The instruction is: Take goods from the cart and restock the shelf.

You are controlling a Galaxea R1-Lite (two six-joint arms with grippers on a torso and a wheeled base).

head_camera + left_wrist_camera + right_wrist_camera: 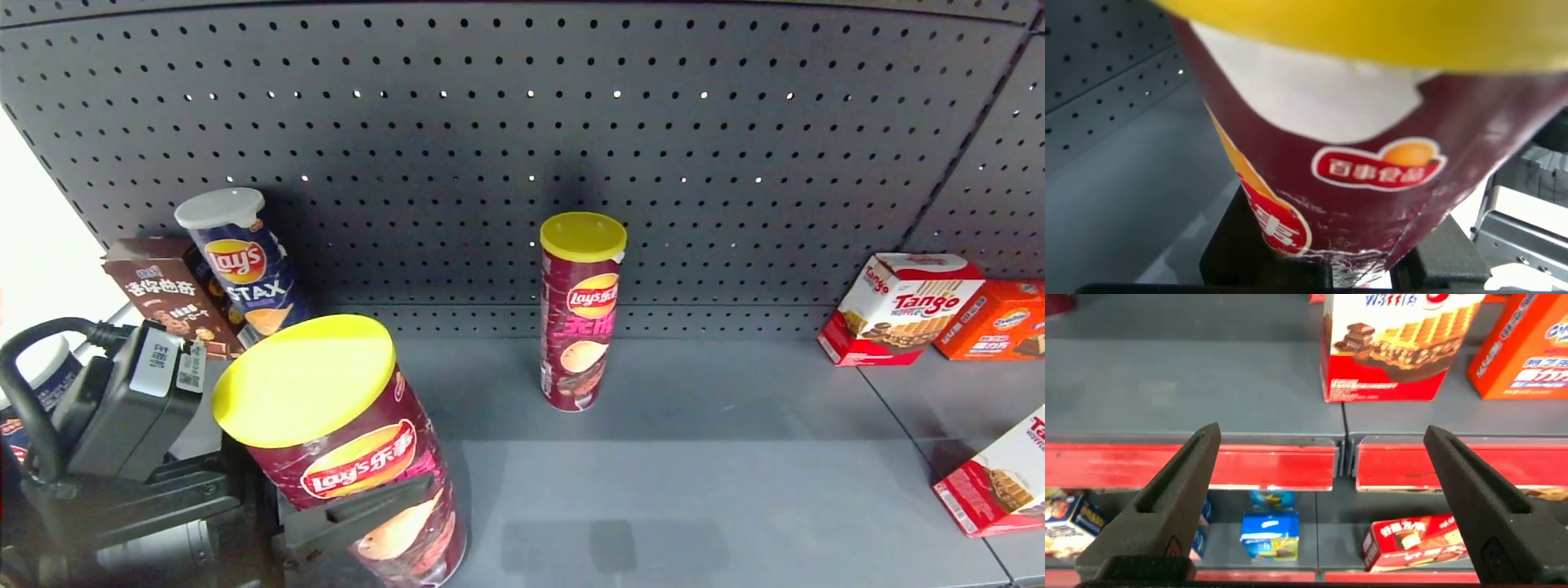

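My left gripper is shut on a maroon chips can with a yellow lid, held tilted at the shelf's front left. In the left wrist view the same can sits between the dark fingers. A matching maroon can stands upright mid-shelf near the pegboard back. The grey shelf board is bare between them. My right gripper is open with nothing in it, facing the shelf's red front strip.
At the back left, a blue can with a white lid leans beside a brown box. Red-and-white wafer boxes and an orange box stand at the right. A lower shelf holds a blue pack and a red box.
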